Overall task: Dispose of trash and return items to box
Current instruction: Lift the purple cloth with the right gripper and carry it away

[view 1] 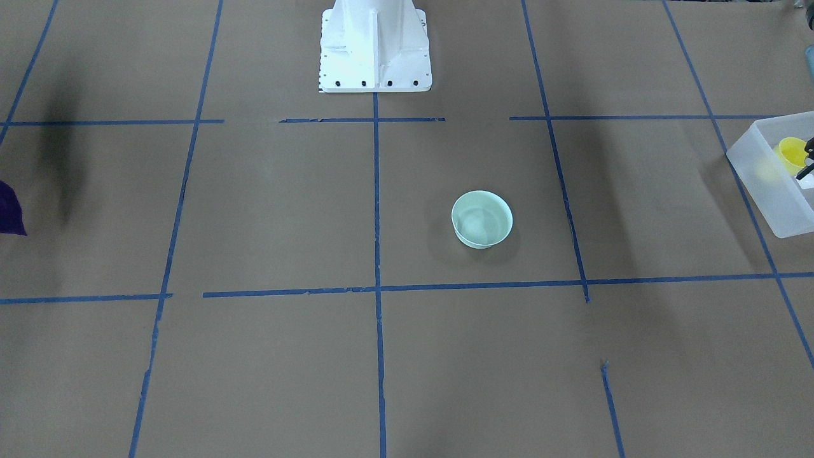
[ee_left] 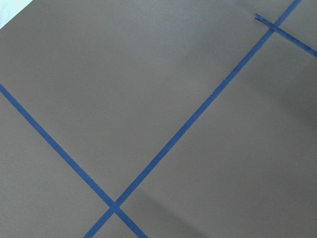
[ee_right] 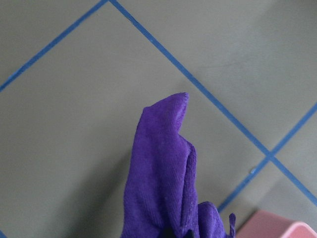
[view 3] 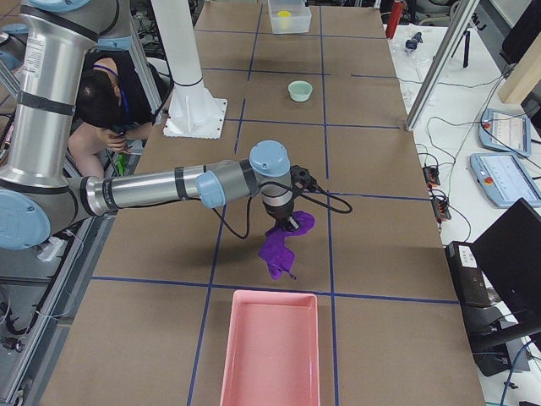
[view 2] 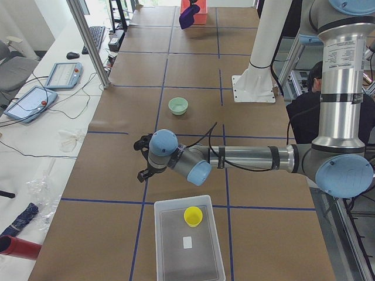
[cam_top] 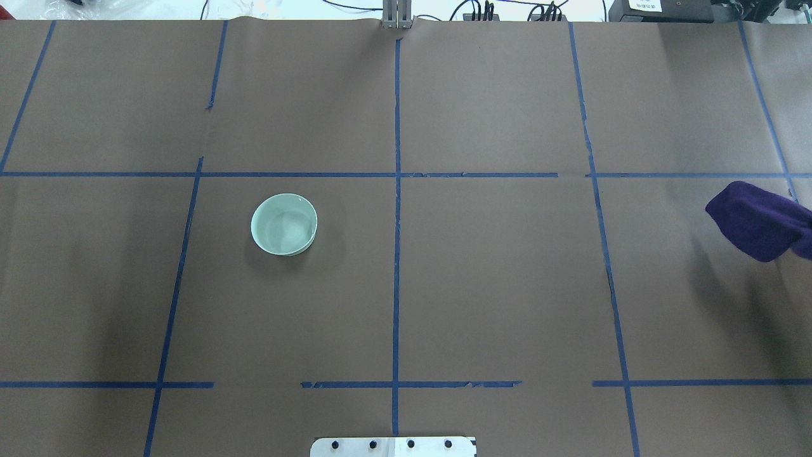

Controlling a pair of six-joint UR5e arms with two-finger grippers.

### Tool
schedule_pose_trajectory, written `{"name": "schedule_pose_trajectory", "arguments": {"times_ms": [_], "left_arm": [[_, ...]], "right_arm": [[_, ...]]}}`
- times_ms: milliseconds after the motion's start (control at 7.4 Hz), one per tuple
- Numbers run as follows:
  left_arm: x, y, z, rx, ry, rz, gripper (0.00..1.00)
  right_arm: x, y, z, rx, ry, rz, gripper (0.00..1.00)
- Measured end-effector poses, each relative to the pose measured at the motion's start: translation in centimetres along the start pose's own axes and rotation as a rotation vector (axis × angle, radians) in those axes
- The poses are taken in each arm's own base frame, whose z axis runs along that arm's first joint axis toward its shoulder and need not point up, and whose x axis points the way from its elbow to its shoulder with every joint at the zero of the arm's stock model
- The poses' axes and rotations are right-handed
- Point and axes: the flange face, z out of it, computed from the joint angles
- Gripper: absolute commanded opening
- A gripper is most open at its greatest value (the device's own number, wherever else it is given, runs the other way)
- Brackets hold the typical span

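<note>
The yellow cup point(view 2: 193, 216) is sitting in the box point(view 2: 170, 257), the right gripper point(view 3: 282, 223) is dangling the purple cloth point(view 3: 281, 244), jaws clamped on it, just short of the pink bin point(view 3: 270, 347), the bowl point(view 1: 481, 219) is waiting mid-table to be boxed, and the left gripper point(view 2: 142, 158) jaws are standing wide open.

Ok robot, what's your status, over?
Right gripper holding purple cloth aloft, near pink bin. Left gripper hovers by box, jaws open. Yellow cup in box; mint bowl not yet. Nothing in bowl's way.

Yellow cup point(view 2: 193, 216) in box point(view 2: 173, 260) (bowl point(view 1: 481, 219) outside)
</note>
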Motion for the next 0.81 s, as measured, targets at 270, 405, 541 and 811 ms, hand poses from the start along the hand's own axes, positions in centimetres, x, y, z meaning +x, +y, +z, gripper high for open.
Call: {"name": "schedule_pose_trajectory", "arguments": {"times_ms": [270,405,541,811], "left_arm": [[0.2,-0.4,-0.3,0.006,-0.001,-0.012,1.0],[0.3,-0.7,-0.4,0.011,-0.003,-0.025,1.0],[0.4,-0.8,-0.5,0.013,-0.003,-0.032,1.0],[0.6,-1.2,-0.8,0.02,-0.006,-0.037,1.0]], "right_arm": [[7.6,4.0,-4.2,-0.083,0.009,-0.104,0.0],[10.5,6.7,-3.1,-0.119,-0.014,-0.142,0.0],[12.6,9.6,-0.8,-0.138,-0.031,-0.16,0.57],[14.0,14.5,3.2,-0.15,-0.04,-0.12,1.0]]}}
